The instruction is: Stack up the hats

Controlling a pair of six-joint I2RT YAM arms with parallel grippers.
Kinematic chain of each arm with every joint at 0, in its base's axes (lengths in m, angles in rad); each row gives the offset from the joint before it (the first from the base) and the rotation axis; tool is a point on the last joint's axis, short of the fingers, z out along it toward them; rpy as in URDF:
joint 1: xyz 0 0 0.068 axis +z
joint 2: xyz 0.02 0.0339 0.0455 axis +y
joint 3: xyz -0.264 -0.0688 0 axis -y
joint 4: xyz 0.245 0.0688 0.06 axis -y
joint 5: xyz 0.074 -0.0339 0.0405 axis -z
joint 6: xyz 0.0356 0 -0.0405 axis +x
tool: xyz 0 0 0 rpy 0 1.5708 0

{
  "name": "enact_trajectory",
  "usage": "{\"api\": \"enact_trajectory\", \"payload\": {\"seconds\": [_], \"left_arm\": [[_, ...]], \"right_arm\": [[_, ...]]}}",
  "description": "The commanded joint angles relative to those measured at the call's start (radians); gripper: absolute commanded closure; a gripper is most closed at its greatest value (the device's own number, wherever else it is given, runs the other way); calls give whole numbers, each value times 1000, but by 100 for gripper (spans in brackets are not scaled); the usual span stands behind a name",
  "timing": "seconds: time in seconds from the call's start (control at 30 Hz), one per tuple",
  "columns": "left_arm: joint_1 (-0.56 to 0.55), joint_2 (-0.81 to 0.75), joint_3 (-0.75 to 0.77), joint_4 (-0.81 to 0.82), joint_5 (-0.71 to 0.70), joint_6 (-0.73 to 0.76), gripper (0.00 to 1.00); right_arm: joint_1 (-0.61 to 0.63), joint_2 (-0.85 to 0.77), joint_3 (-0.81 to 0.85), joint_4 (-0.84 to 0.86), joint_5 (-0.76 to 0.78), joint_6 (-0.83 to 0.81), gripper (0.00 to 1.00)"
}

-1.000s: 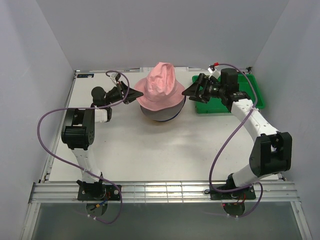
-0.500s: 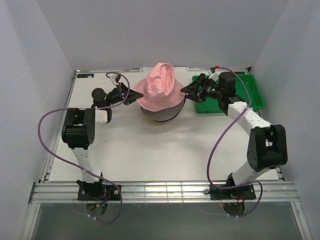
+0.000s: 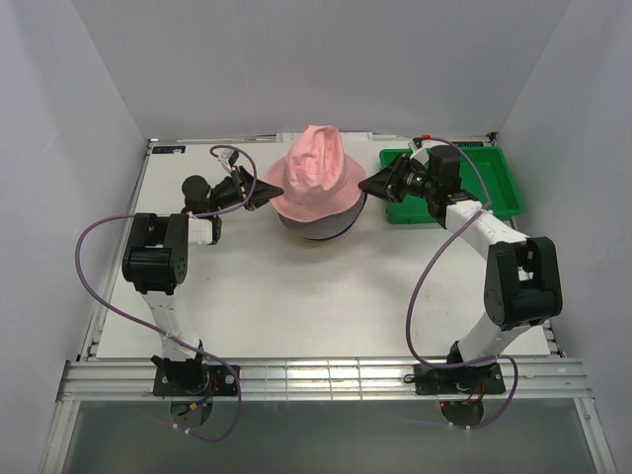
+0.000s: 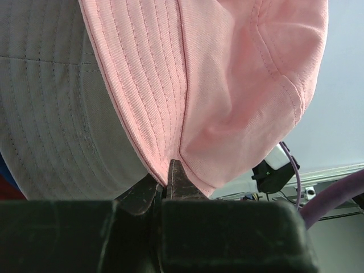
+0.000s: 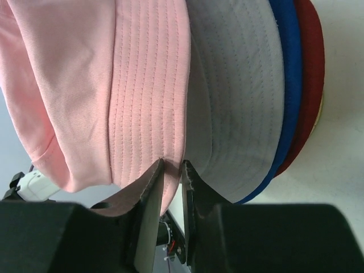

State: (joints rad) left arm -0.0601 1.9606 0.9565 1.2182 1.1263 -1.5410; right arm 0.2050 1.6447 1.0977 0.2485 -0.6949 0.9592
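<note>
The pink hat (image 3: 314, 168) tops the stack of hats, crown up, at the back middle of the table. Under its brim show the grey hat (image 5: 239, 85), the blue hat (image 5: 287, 74) and the dark red hat (image 5: 311, 57). My left gripper (image 3: 267, 191) is shut on the left edge of the pink brim (image 4: 227, 85), with its fingertips (image 4: 173, 170) pinching the seam. My right gripper (image 3: 367, 185) is at the right edge. Its jaws (image 5: 172, 164) stand narrowly apart with the pink brim (image 5: 85, 85) caught between them, just above the grey brim (image 4: 51, 114).
A green bin (image 3: 499, 168) sits at the back right, just behind my right wrist. White walls close in the table on three sides. Purple cables loop off both arms.
My right gripper has slid a little left onto the pink brim and its jaws have closed from wide apart to a narrow pinch. The left gripper and the hats have held still.
</note>
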Motion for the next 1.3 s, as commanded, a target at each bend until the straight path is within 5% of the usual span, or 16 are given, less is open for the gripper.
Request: {"api": "enact_trajectory", "payload": {"seconds": [0.0, 0.23, 1.27], "left_arm": [[8, -2, -12, -16, 30, 41, 100], [14, -5, -19, -51, 30, 68, 100], [20, -49, -85, -491, -79, 361, 100]], "right_arm": [[-1, 20, 10, 22, 11, -16, 76], [-10, 47, 50, -113, 57, -123, 92], [-10, 286, 452, -637, 232, -434, 92]]}}
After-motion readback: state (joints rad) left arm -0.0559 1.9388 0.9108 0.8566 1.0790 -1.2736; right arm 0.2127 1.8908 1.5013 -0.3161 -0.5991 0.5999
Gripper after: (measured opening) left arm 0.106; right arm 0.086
